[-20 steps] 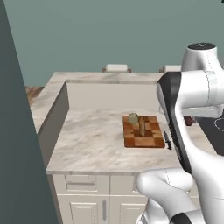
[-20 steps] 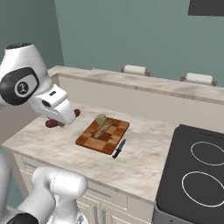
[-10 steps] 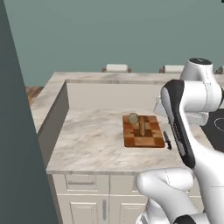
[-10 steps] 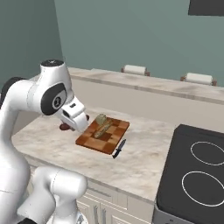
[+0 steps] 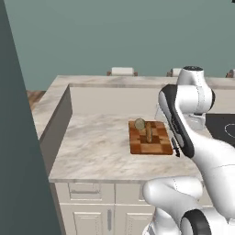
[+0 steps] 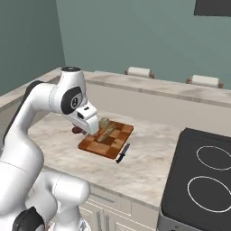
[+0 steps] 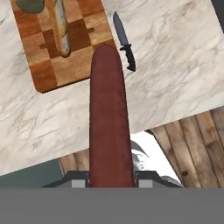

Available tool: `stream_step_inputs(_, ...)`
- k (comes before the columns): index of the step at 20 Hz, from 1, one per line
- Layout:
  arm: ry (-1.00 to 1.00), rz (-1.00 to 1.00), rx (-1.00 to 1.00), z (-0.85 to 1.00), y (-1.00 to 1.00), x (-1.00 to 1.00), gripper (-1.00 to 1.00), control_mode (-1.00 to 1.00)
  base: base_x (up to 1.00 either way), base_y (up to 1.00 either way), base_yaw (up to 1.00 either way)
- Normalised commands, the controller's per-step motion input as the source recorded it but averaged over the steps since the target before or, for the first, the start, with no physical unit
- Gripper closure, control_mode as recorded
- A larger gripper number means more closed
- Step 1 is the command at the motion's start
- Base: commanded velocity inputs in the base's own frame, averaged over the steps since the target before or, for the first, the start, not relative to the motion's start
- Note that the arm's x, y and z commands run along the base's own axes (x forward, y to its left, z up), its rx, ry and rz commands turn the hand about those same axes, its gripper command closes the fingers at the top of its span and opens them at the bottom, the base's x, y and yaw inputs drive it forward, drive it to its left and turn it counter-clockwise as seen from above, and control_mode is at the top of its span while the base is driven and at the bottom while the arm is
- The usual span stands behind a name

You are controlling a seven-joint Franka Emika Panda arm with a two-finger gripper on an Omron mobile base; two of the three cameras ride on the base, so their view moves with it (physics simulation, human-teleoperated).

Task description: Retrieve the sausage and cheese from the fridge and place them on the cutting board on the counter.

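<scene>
**Sausage held above surface edge, approaching cutting board**

The sausage (image 7: 108, 118), a smooth red-brown rod with a rounded far end, is clamped in the gripper (image 7: 109, 179) and projects straight out from it. In the hand view its tip overlaps the near edge of the cutting board (image 7: 52, 65); it hangs in the air and has not been laid down. In the right base view a dark red end of it shows just beside the wrist (image 6: 77, 131), near the board's left corner.

Change noted: over the last second the arm has shifted a short way, bringing the hand (image 6: 88, 122) closer to the board (image 6: 106, 140). The board and its load have not moved. Judgement: transport is nearly complete; lowering and release remain.

The board is a chequered reddish-brown wooden rectangle with striped grain. On it lie an elongated tan, bread-like piece (image 7: 61, 30) and a rounded olive-tan lump (image 7: 30, 5), likely the cheese; this cannot be confirmed. Free board area lies toward the near corner.

A black-handled knife (image 7: 124, 41) with a pointed blade lies flat on the surface just beside the board's long edge, apart from it. The surface (image 5: 96, 147) is beige-grey marbled stone over white panelled cabinets (image 5: 92, 215). A black cooktop (image 6: 203, 180) lies beyond the knife. A dark green-grey wall stands at left.
</scene>
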Motion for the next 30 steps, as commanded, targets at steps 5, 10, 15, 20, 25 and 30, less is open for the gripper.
stream_step_inputs(5, 0.07, 0.00, 0.00, -0.49, -0.09, 0.60, 1.00, -1.00, 0.00, 0.00, 0.00)
stream_step_inputs(10, 0.02, 0.00, 0.00, -0.49, -0.21, 0.68, 1.00, -1.00, 0.00, 0.00, 0.00)
stream_step_inputs(15, 0.01, 0.00, 0.00, -0.34, -0.14, 0.71, 1.00, -1.00, 0.00, 0.00, 0.00)
stream_step_inputs(20, 0.01, 0.00, 0.00, -0.27, -0.10, 0.55, 1.00, -1.00, 0.00, 0.00, 0.00)
stream_step_inputs(25, 0.03, 0.00, 0.00, -0.37, -0.18, 0.47, 1.00, -1.00, 0.00, 0.00, 0.00)
stream_step_inputs(30, 0.01, 0.00, 0.00, -0.50, -0.09, 0.36, 1.00, -1.00, 0.00, 0.00, 0.00)
